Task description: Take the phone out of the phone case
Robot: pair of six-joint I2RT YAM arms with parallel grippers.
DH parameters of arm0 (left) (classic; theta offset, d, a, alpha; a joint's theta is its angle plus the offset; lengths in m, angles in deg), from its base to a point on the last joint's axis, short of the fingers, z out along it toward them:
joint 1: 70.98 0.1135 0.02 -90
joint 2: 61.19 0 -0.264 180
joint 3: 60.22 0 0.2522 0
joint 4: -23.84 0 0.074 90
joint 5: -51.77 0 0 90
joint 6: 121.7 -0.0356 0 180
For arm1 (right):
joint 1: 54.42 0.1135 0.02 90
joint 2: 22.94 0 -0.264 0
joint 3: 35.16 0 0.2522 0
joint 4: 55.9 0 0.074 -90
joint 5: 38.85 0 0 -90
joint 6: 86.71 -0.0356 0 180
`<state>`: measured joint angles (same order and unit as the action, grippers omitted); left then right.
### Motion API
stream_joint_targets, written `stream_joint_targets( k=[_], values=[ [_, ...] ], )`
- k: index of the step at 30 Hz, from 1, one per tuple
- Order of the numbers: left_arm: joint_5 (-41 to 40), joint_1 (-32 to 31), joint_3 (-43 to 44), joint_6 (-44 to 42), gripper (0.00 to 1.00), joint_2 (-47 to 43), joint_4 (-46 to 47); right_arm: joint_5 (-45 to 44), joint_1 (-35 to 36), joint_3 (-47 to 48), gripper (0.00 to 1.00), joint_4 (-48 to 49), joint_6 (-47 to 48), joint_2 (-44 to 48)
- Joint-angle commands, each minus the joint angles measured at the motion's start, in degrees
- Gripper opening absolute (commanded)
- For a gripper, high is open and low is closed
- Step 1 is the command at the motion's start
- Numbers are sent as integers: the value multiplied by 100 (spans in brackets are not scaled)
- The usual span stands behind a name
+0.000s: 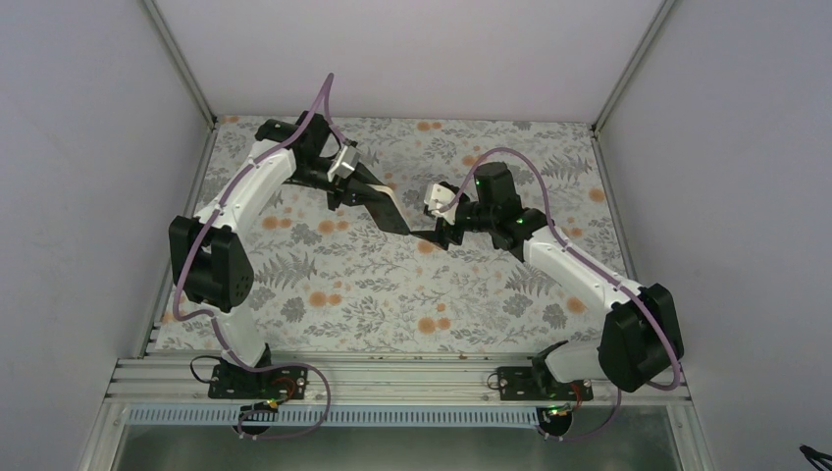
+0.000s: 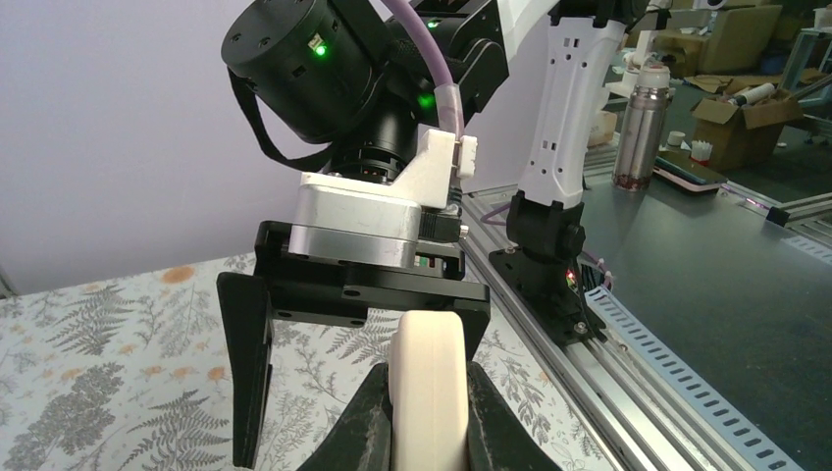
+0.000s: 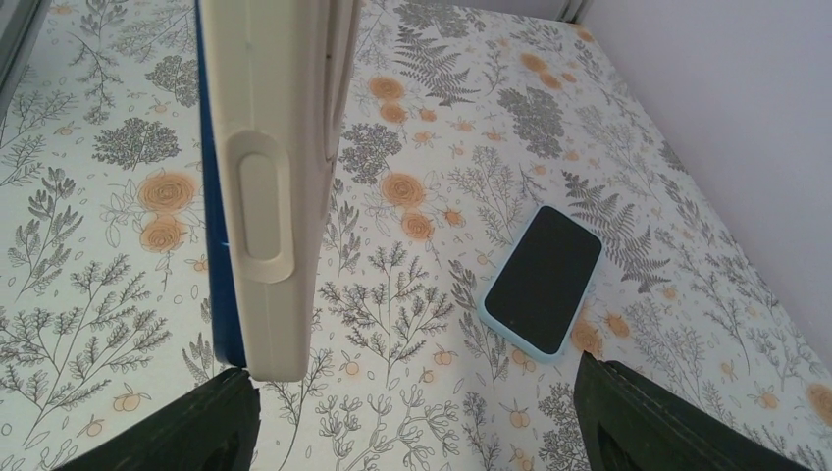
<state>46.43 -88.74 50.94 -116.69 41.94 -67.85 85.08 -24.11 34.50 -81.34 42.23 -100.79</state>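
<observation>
- The floral-patterned table (image 1: 343, 285) fills the enclosed work cell, with both arms reaching out over its middle.
- The left arm (image 1: 245, 186) bends in from the near left. Its left gripper (image 2: 429, 432) is clamped on the phone case, one finger (image 2: 365, 427) pressed to each broad face.
- The right arm (image 1: 574, 265) comes in from the right. The right gripper (image 3: 412, 392) is spread wide, gripping nothing.
- The phone case (image 3: 280, 147) is cream-coloured and held off the table between the two arms. In the top view it shows as a dark slab slanting from the left gripper down toward the right gripper.
- In the left wrist view the case's far end sits inside the right gripper's open span, close to one finger and well apart from the other finger (image 2: 245, 373).
- In the right wrist view the case's lower end hangs just above the left-hand fingertip (image 3: 221, 412). Whether they touch cannot be told.
- The phone (image 3: 209, 196) sits in the case. Only its dark blue edge shows, along one side.
- A second phone (image 3: 545, 280), dark-screened in a pale blue case, lies flat on the table, apart from both grippers.
- A raised side button (image 3: 263, 201) shows on the case's edge.
</observation>
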Motion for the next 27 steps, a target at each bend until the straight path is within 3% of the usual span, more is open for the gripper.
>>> stream_joint_targets(
  k=[1,16,27],
  values=[
    [1482,-33,161,-82,2,25,15,183,44,195,83,109,-48,-3],
    [1753,-305,15,134,2,-72,23,-705,32,543,84,773,-460,-177],
    [1841,-385,12,262,2,40,24,-300,59,1369,84,633,-796,-370]
  ],
)
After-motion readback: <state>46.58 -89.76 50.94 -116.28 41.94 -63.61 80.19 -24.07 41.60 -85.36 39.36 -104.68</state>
